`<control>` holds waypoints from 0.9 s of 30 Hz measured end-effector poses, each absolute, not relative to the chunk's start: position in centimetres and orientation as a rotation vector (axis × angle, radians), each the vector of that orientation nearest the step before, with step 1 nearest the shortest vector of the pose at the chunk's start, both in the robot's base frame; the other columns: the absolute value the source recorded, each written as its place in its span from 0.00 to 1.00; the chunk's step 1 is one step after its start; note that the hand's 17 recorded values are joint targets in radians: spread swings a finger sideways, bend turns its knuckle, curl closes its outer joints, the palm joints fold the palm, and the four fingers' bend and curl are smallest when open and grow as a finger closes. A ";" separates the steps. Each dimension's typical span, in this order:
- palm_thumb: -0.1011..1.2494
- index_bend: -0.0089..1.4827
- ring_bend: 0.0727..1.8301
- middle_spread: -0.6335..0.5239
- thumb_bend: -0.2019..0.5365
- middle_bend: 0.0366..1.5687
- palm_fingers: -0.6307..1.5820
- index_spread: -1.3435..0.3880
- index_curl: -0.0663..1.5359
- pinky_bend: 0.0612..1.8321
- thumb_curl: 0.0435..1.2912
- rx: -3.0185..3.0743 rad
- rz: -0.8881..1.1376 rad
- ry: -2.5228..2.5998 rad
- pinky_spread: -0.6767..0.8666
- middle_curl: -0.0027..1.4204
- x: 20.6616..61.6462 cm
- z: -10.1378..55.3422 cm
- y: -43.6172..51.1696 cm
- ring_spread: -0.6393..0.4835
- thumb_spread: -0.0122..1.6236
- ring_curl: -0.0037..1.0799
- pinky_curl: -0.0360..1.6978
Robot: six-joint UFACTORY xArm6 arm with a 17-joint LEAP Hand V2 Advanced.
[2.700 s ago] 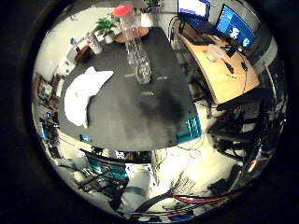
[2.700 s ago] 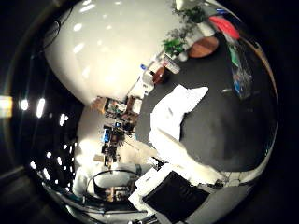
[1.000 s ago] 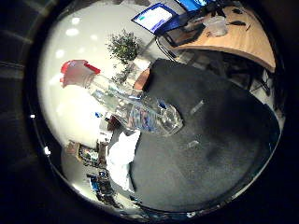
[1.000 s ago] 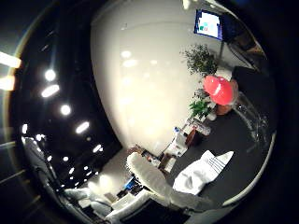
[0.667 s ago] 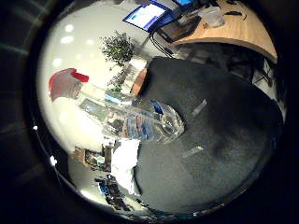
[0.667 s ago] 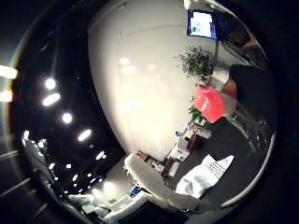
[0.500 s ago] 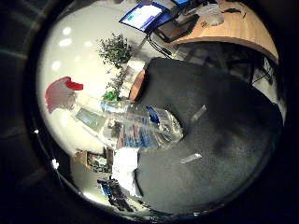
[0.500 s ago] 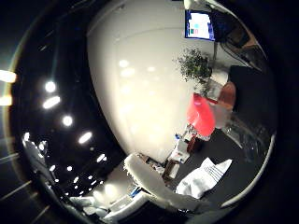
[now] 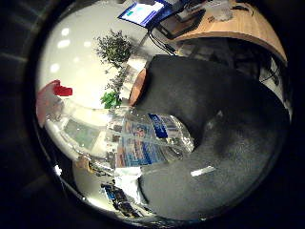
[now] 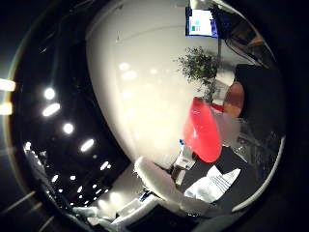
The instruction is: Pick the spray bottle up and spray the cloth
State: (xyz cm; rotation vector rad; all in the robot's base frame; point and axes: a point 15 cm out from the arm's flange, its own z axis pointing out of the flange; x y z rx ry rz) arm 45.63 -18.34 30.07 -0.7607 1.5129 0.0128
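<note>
Right little finger side palm view: I see a clear plastic spray bottle with a red trigger head (image 9: 128,138) filling the middle and left of the frame, so it sits close to my palm. Its printed label faces the camera at centre, its transparent body runs toward the left, and the red head (image 9: 47,100) lies at the left edge of the frame. Behind the bottle, a dark grey felt-like table top (image 9: 224,124) spreads across the centre and right of the frame. A crumpled white cloth (image 9: 126,181) shows just below the bottle in the lower middle of the frame, on the near edge of that dark surface; I cannot tell whether bottle and cloth touch. A small leafy green potted plant (image 9: 114,47) stands in the upper left, a lit blue monitor screen (image 9: 143,12) sits at the top, and a curved light wooden desk (image 9: 238,28) occupies the upper right. Right thumb side palm view: the red head appears as a large red shape right of centre, with the white cloth lying flat on the dark table at the lower right of the frame. One white finger-like part of the right hand (image 10: 161,186) reaches in from the lower middle, beside the red head. From these views I cannot tell whether the fingers are spread or curled around the bottle.
</note>
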 end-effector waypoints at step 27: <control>0.46 0.09 0.26 0.70 0.24 0.12 0.42 0.70 0.21 0.45 0.33 -0.874 -0.020 1.559 0.81 0.23 48.5 29.4 -12.9 0.79 0.65 0.26 0.13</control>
